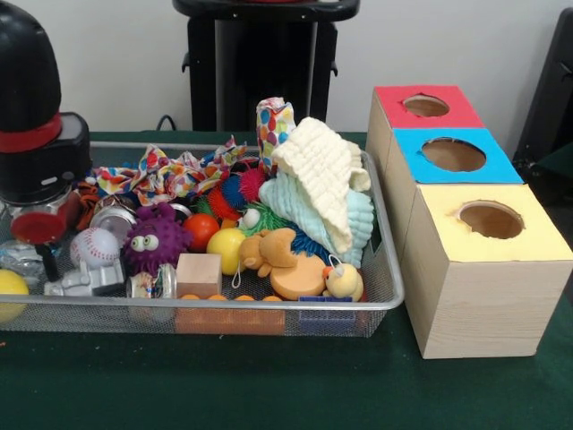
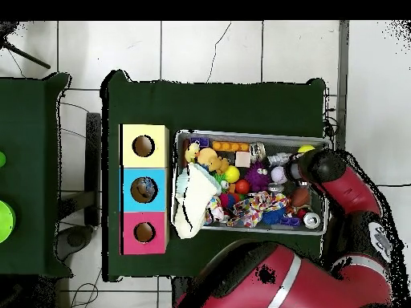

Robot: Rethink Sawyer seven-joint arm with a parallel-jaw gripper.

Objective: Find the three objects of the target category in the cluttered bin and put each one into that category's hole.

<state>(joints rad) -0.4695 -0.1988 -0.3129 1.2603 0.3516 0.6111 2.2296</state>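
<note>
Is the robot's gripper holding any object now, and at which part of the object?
It cannot be told: the black arm end over the silver wire-mesh bin hides the gripper.

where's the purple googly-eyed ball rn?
Front view: in the cluttered bin, left of centre, the purple ball sits between the baseball and the orange ball, behind the wooden cube.

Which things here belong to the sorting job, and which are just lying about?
Job:
- bin of toys
- red box
- blue box
- yellow box
- arm, over the bin's end

Lying about:
- green objects on the side table
- floor cables
</note>
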